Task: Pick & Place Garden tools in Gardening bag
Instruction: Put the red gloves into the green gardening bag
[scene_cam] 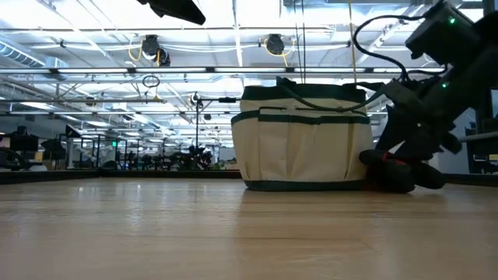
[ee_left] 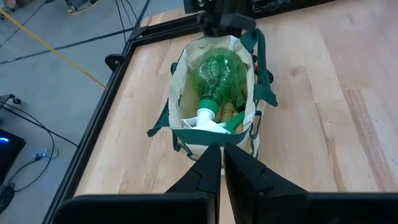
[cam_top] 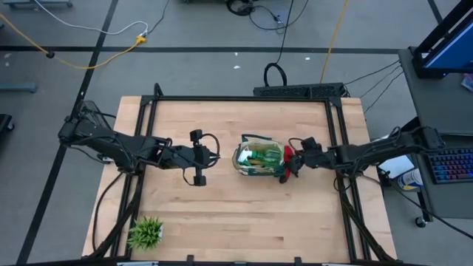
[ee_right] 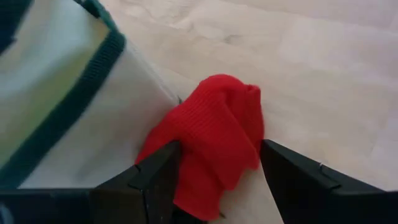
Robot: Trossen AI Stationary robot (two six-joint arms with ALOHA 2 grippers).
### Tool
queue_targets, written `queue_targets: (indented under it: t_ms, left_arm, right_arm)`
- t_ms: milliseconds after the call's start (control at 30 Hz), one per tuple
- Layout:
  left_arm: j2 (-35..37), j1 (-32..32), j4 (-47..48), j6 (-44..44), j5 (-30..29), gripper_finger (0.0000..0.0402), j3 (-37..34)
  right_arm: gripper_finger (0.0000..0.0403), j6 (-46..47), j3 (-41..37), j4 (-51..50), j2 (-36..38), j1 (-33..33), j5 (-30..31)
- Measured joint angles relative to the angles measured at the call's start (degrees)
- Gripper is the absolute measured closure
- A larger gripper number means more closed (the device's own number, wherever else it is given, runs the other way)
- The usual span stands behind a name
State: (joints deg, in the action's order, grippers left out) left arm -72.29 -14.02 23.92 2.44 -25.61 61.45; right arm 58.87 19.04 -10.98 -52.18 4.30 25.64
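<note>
Red knitted gloves (ee_right: 214,143), bunched into a soft wad with black parts showing only in the low view, lie on the wooden table (cam_top: 222,229) right against the side wall of the cream canvas gardening bag with dark green trim (cam_top: 259,157). My right gripper (ee_right: 217,180) is down at them, fingers spread wide with the red fabric sitting between the two dark fingers (ee_right: 155,177), nothing clamped yet. The bag wall is just beside one finger; bare table lies past the other.

I judge the step in hand to be the grab on the gloves. To do it well I would close slowly and make sure the finger nearest the bag catches only glove, not the canvas or its green hem, or the bag will drag along on the lift. The wad is floppy, so I would pinch low and deep, then lift straight up until the trailing cloth clears the rim before moving over the opening.

Inside the bag a green plastic spray bottle with a white nozzle (ee_left: 214,78) already fills much of the space, so I would drop the gloves on top of it.

My left gripper (ee_left: 222,163) hangs just short of the bag's opposite end, fingers nearly together and holding nothing. A small potted green plant (cam_top: 145,233) stands at the table's corner.
</note>
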Motion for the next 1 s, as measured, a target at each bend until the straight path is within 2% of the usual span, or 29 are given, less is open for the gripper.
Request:
queue_targets:
  t_ms: [367,500,867,1000]
  left_arm:
    - [0.0,0.0,-0.08,0.02,0.0,0.0376,0.0]
    - [0.0,0.0,-0.08,0.02,0.0,0.0376,0.0]
    - [0.0,0.0,0.33,0.04,0.0,0.0376,0.0]
    - [0.0,0.0,0.33,0.04,0.0,0.0376,0.0]
  right_arm:
    - [0.0198,-3.7,-8.07,13.5,0.04,-2.47,-0.43]
    - [0.0235,-6.17,-8.34,14.1,0.04,-2.47,-0.43]
    - [0.0373,-11.77,-8.45,17.22,-0.02,-2.47,-0.41]
    - [0.0395,-12.83,-8.45,17.39,-0.02,-2.47,-0.39]
